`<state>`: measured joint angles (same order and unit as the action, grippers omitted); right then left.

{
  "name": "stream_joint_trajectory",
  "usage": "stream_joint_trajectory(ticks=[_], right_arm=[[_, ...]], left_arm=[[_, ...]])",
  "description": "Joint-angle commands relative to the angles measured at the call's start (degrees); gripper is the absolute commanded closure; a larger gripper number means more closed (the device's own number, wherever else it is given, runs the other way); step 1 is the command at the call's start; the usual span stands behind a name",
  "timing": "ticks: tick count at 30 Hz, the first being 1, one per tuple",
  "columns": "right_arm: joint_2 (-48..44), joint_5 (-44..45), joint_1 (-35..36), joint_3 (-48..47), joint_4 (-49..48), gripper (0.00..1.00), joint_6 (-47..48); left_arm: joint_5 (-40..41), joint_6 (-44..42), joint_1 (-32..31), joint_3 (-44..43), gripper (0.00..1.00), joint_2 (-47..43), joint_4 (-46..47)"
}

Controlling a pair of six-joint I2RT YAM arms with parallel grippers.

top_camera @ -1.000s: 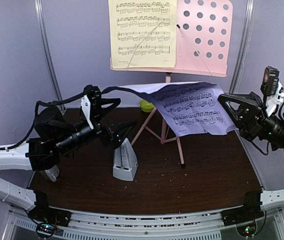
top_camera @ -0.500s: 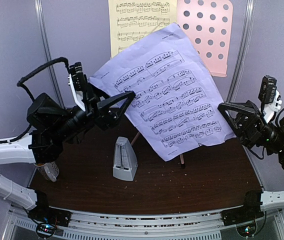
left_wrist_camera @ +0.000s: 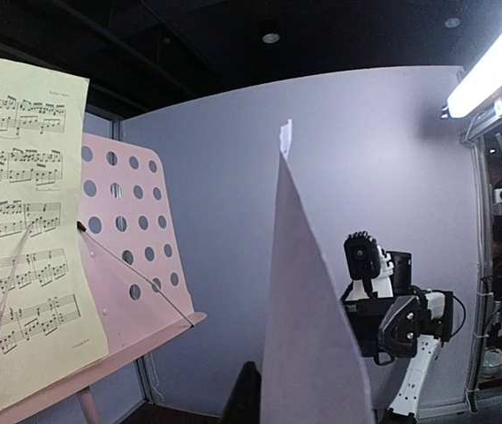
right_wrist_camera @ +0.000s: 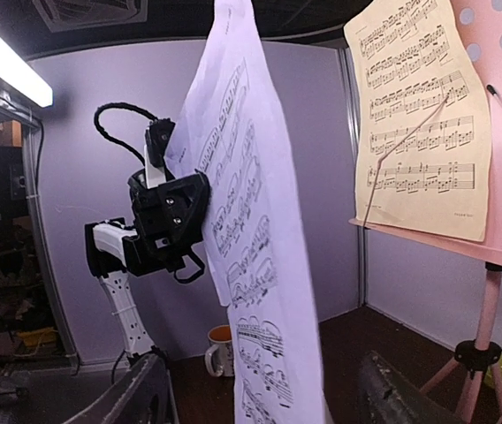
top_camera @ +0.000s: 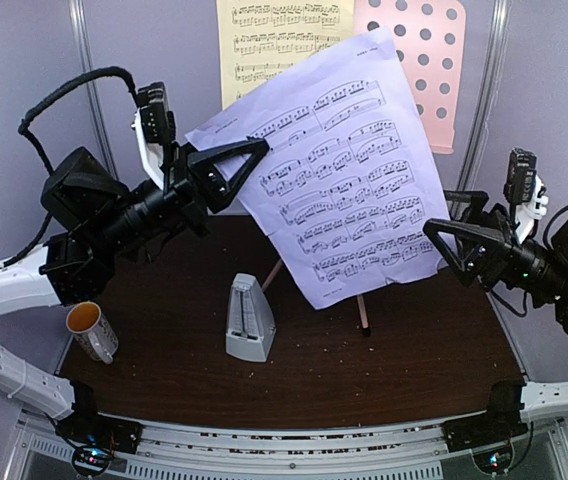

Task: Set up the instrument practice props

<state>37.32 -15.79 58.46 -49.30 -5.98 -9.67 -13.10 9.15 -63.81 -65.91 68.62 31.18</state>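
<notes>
The lavender sheet (top_camera: 349,170) hangs in the air over the middle of the bench (top_camera: 414,370), in front of the stand (top_camera: 426,70), its printed face toward the top camera. Its long axis runs steeply down, leaning a little to the right. The title edge is uppermost and slopes up to the right, so the staves climb the same way.

The left fingers (top_camera: 254,152) are clamped on the sheet's upper left edge and carry it. The left arm is raised, its forearm angled up and to the right.

The right arm reaches in low from the right, roughly level and pointing left at the sheet's lower right edge. The right fingers (top_camera: 442,233) are spread wide. In the right wrist view the sheet hangs at a slant between them, and neither can be seen pressing on it.

The yellow sheet (top_camera: 274,50) stands upright on the left half of the stand's desk. The metronome (top_camera: 249,320) stands on the bench below the left fingers, and a mug (top_camera: 92,330) stands at the bench's left edge.
</notes>
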Motion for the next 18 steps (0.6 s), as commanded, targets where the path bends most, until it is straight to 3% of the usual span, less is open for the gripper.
stream_joint_trajectory(ticks=[1, 5, 13, 16, 18], right_arm=[[1.28, 5.73, -0.35, -6.73, 10.94, 0.18, 7.29], [3.55, 10.57, -0.28, -11.16, 14.82, 0.16, 10.23], [9.28, 12.27, -0.32, -14.66, 12.31, 0.16, 10.55], [10.40, 10.79, -0.33, -15.42, 11.30, 0.25, 10.75], [10.55, 9.08, -0.35, -15.44, 10.65, 0.43, 10.53]], left_arm=[[2.70, -1.01, -0.17, -6.23, 1.00, 0.64, -15.78], [1.16, -3.51, -0.17, -11.66, 1.00, 2.49, -26.74], [-6.54, -6.54, -0.17, -20.44, 1.00, 8.06, -39.57], [-7.58, -6.67, -0.17, -22.34, 1.00, 9.52, -41.57], [-7.12, -6.36, -0.16, -22.71, 1.00, 10.01, -41.70]])
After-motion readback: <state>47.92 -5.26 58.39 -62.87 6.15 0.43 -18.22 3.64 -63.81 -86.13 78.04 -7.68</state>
